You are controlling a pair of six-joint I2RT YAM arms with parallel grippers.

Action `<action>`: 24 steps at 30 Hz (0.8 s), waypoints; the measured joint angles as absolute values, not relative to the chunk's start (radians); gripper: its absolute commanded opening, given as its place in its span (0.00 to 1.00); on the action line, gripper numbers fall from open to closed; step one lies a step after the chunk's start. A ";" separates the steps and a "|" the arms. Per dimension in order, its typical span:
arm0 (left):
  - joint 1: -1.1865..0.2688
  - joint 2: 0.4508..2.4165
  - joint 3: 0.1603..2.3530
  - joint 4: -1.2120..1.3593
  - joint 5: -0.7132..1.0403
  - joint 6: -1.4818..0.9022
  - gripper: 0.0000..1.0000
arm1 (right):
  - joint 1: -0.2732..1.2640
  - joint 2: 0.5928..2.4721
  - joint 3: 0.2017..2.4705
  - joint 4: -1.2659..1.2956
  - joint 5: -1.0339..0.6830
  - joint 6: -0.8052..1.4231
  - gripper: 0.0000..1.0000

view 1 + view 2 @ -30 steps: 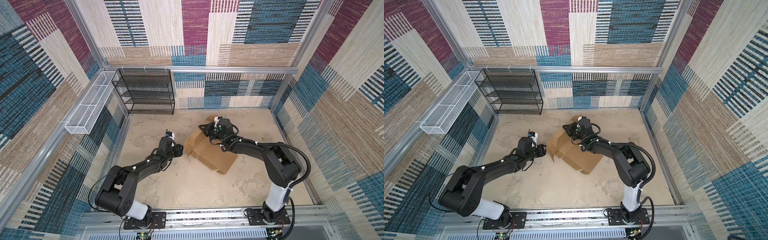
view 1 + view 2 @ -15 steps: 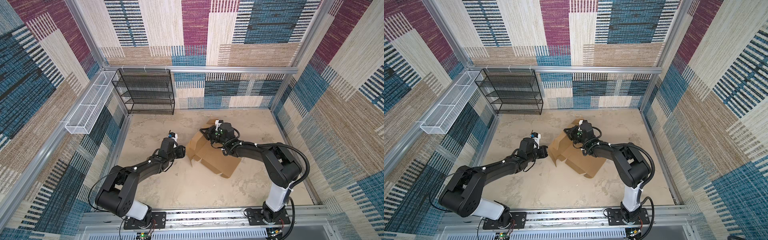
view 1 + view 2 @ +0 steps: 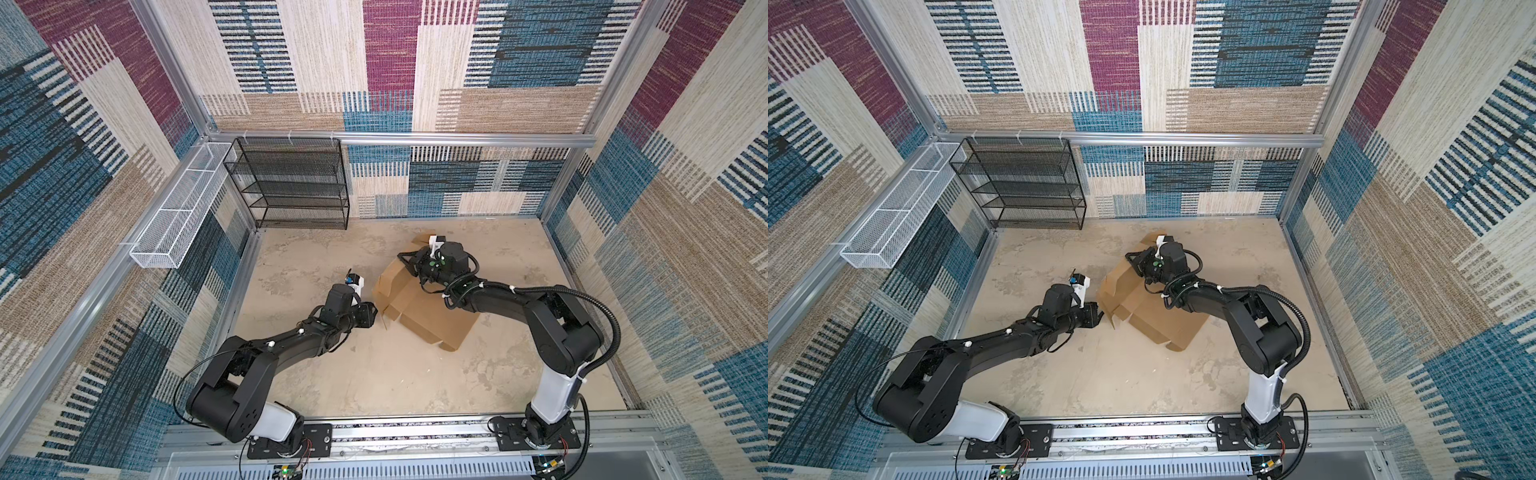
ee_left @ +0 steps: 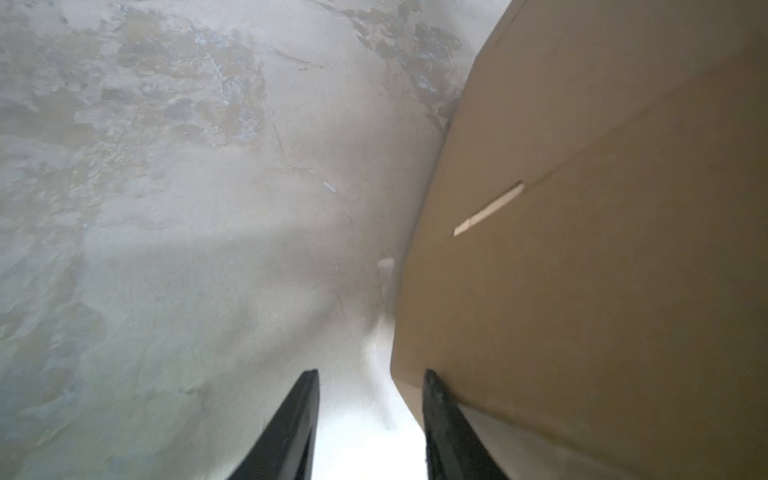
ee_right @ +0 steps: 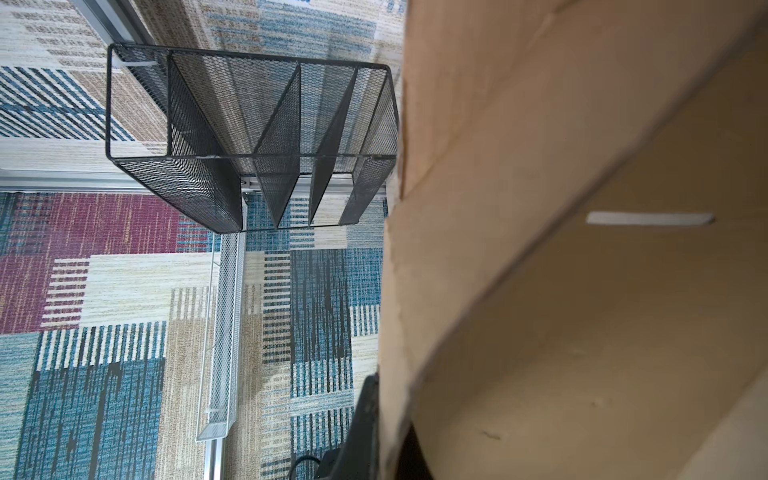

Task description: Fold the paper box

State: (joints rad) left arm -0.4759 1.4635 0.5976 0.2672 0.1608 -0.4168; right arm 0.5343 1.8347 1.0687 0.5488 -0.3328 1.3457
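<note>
While the right gripper (image 3: 407, 262) pinches the brown corrugated cardboard box (image 3: 432, 320) tilted up, the parted left gripper (image 3: 372, 318) moves beside its left edge.

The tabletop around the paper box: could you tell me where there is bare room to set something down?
Bare: the strip of tabletop between the base rail and the paper box; also the back right corner. Crowded: mid-table, where left hand and right hand work at the box.
</note>
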 measured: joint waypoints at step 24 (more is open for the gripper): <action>-0.627 1.483 0.658 0.307 0.055 -0.395 0.43 | 0.550 1.847 1.066 0.559 -0.333 1.347 0.02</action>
State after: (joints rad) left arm -0.6270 1.4830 0.6579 0.3073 0.0551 -0.3946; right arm 0.5495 1.8473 1.0660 0.5587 -0.3328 1.3468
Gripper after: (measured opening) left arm 0.431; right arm 0.059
